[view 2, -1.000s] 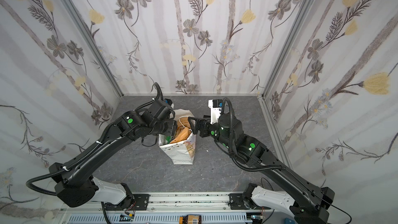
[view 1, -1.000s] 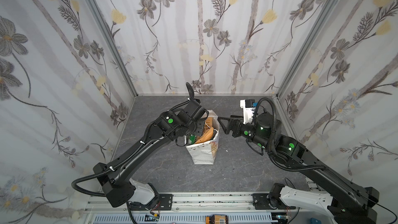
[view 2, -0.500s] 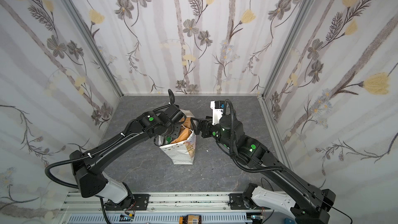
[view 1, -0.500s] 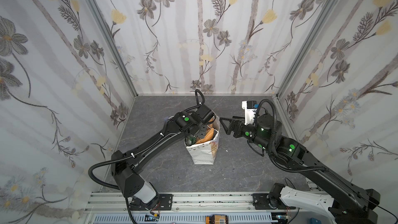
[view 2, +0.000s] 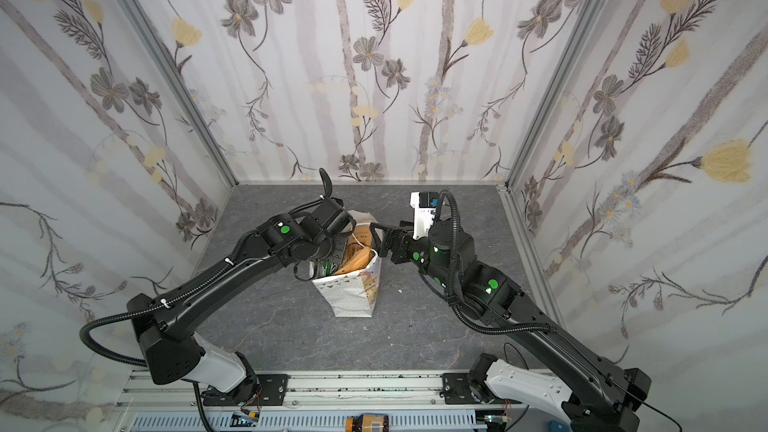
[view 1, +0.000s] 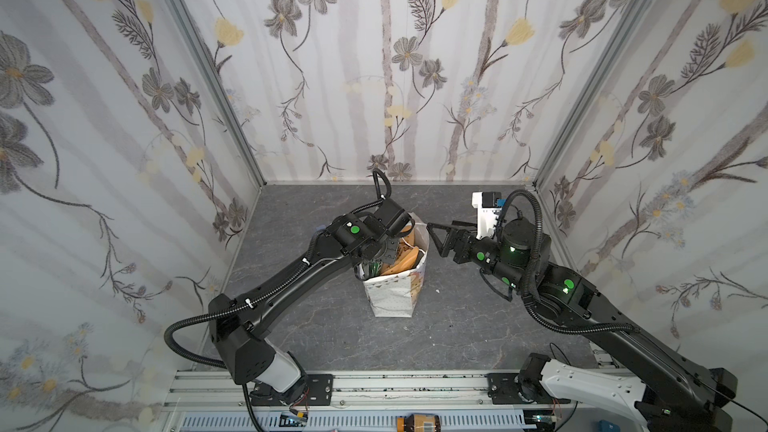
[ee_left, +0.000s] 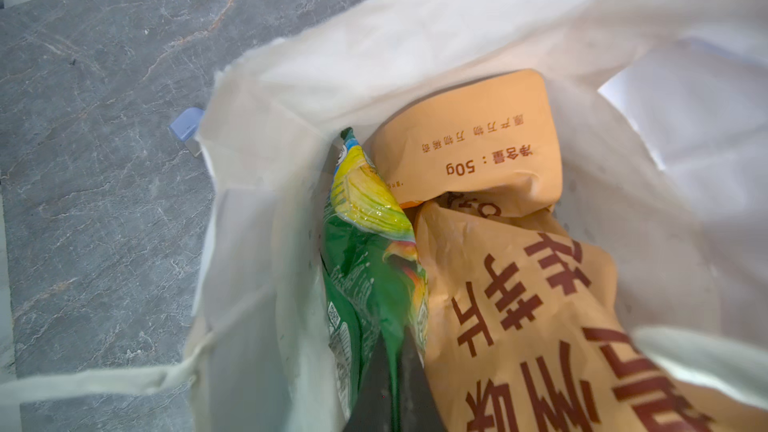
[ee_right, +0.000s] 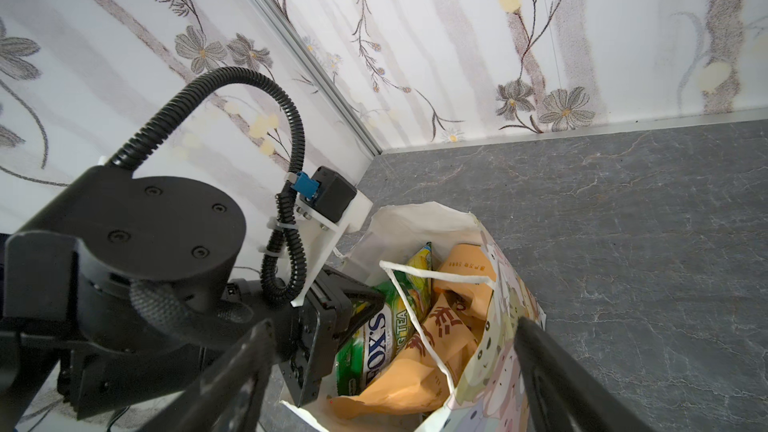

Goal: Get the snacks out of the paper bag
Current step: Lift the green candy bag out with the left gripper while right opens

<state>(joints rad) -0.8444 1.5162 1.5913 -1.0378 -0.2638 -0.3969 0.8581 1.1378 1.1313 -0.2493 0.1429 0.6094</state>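
One paper bag is stood upright near the middle of the grey table, and every snack that can be seen is kept inside it. Two arms are counted. The left gripper is dipped into the bag's mouth, and its jaws are closed on one green packet, which is printed with white lettering in the right wrist view. One yellow-green packet is stood just behind it. Tan-orange wrapping with red characters is pressed against the green packet, and a second tan-orange face marked with a weight is seen beyond it. Whether these are two pouches or one folded pouch cannot be told. Two white cord handles are counted: one is laid across the open mouth, and one is drooped outside the bag. The right gripper is held just beside the bag's rim, apart from it, with its jaws spread wide and nothing between them. One small pale blue block is seen on the table to the left of the bag, apart from it.
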